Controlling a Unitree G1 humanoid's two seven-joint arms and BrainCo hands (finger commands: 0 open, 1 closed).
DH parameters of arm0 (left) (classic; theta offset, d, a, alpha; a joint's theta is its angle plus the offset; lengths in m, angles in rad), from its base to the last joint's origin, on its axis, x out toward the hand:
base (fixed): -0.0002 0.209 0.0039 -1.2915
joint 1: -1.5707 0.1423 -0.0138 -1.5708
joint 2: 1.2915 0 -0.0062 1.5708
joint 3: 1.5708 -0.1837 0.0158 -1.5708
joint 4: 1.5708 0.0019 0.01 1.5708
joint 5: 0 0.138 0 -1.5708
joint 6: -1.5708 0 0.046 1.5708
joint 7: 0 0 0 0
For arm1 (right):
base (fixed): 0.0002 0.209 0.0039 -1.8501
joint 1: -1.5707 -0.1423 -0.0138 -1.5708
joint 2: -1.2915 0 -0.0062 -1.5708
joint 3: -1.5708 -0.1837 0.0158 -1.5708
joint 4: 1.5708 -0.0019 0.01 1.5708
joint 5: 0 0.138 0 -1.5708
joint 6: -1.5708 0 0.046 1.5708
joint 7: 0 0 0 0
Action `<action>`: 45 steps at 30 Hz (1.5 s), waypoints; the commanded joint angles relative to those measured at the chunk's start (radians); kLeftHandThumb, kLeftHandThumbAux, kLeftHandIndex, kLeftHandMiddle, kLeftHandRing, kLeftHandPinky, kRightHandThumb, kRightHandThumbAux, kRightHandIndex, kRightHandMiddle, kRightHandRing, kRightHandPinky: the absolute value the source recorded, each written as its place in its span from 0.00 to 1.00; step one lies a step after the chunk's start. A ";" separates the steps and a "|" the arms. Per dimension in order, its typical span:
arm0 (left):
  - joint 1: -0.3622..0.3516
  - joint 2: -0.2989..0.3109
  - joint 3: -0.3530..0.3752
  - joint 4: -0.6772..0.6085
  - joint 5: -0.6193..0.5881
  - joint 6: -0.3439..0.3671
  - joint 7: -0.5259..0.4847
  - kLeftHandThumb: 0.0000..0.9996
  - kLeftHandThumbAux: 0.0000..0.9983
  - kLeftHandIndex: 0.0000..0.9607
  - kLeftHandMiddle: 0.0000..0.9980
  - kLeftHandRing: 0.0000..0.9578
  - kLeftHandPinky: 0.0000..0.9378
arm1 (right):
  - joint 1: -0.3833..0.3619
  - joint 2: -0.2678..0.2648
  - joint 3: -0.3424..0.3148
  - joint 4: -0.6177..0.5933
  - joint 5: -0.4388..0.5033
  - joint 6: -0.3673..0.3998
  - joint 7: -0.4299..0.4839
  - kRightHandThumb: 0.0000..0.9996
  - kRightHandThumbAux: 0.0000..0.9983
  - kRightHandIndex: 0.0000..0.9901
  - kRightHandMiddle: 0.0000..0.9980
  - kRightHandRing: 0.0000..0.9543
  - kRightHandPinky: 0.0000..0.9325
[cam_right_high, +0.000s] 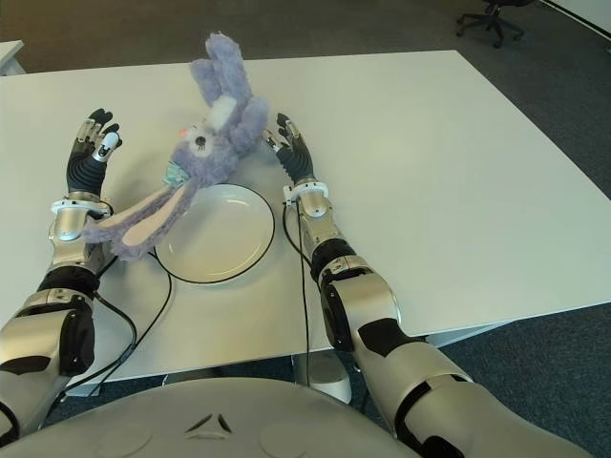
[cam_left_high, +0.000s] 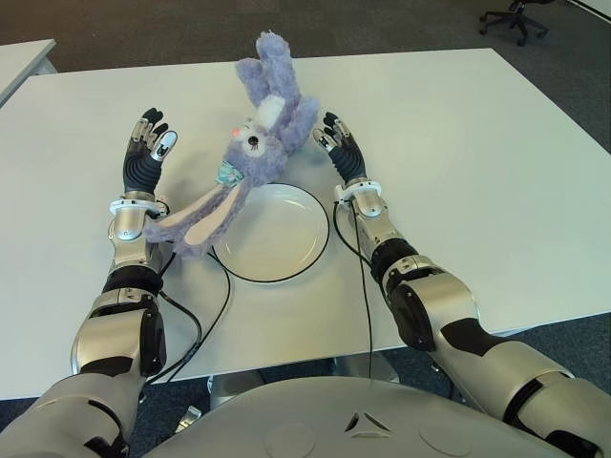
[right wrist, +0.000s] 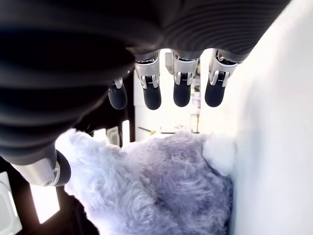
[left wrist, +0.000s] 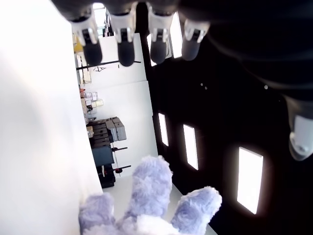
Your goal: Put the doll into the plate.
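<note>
A purple plush rabbit doll [cam_left_high: 258, 124] lies on the white table [cam_left_high: 477, 172], its body at the far side and its long ears [cam_left_high: 196, 224] trailing toward me past the left rim of the white plate [cam_left_high: 277, 234]. Its head overlaps the plate's far-left edge. My right hand [cam_left_high: 339, 143] is open just right of the doll's body, fingers straight and close to the fur [right wrist: 161, 191]. My left hand [cam_left_high: 148, 148] is open to the left of the doll, a clear gap away, fingers extended and holding nothing.
Black cables [cam_left_high: 205, 315] run from both wrists across the table toward its near edge. An office chair [cam_left_high: 516, 14] stands on the carpet beyond the far right corner. Another table's edge [cam_left_high: 19, 57] shows at the far left.
</note>
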State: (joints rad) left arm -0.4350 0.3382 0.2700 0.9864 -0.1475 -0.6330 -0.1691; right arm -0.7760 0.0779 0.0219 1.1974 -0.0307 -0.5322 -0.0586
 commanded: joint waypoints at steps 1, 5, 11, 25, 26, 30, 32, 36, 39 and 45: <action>0.088 -0.053 -0.012 0.061 0.014 0.002 0.007 0.00 0.44 0.00 0.09 0.10 0.11 | -0.050 0.117 0.000 0.035 -0.004 0.035 -0.007 0.46 0.47 0.05 0.01 0.01 0.06; 0.088 -0.054 -0.012 0.059 0.015 0.000 0.011 0.00 0.44 0.00 0.10 0.10 0.12 | -0.057 0.118 -0.001 0.040 -0.004 0.037 -0.009 0.46 0.47 0.05 0.01 0.01 0.05; 0.092 -0.056 -0.011 0.054 0.013 -0.008 0.005 0.00 0.43 0.00 0.09 0.11 0.12 | -0.069 0.122 -0.003 0.046 -0.002 0.050 -0.013 0.48 0.48 0.05 0.01 0.01 0.05; 0.098 -0.056 -0.011 0.051 0.008 -0.002 -0.003 0.00 0.43 0.00 0.08 0.09 0.11 | -0.088 0.131 -0.009 0.046 0.006 0.071 -0.010 0.50 0.48 0.04 0.02 0.02 0.06; 0.098 -0.056 -0.011 0.051 0.009 -0.002 0.000 0.00 0.43 0.00 0.08 0.09 0.11 | -0.090 0.132 -0.010 0.047 0.007 0.073 -0.008 0.51 0.48 0.04 0.02 0.02 0.06; 0.100 -0.058 -0.010 0.049 0.009 -0.005 0.003 0.00 0.44 0.00 0.09 0.10 0.12 | -0.093 0.134 -0.012 0.047 0.009 0.076 -0.005 0.51 0.49 0.04 0.02 0.02 0.07; 0.100 -0.058 -0.010 0.048 0.008 -0.006 0.001 0.00 0.43 0.00 0.09 0.10 0.11 | -0.097 0.134 -0.011 0.050 0.008 0.081 -0.003 0.51 0.49 0.04 0.02 0.02 0.06; 0.105 -0.059 -0.009 0.044 0.006 -0.008 -0.003 0.00 0.43 0.00 0.09 0.10 0.11 | -0.099 0.135 -0.010 0.053 0.006 0.086 0.000 0.50 0.48 0.03 0.01 0.02 0.06; 0.107 -0.059 -0.009 0.043 0.006 -0.009 -0.001 0.00 0.42 0.00 0.09 0.10 0.11 | -0.101 0.135 -0.008 0.055 0.003 0.089 0.000 0.49 0.47 0.03 0.01 0.01 0.06; 0.112 -0.060 -0.010 0.036 0.010 -0.010 0.005 0.00 0.42 0.00 0.09 0.10 0.11 | -0.108 0.136 0.002 0.058 -0.008 0.094 -0.009 0.47 0.46 0.03 0.01 0.01 0.06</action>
State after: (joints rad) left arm -0.4303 0.3385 0.2704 0.9703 -0.1476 -0.6423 -0.1688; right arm -0.8103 0.0778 0.0198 1.2242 -0.0314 -0.4704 -0.0617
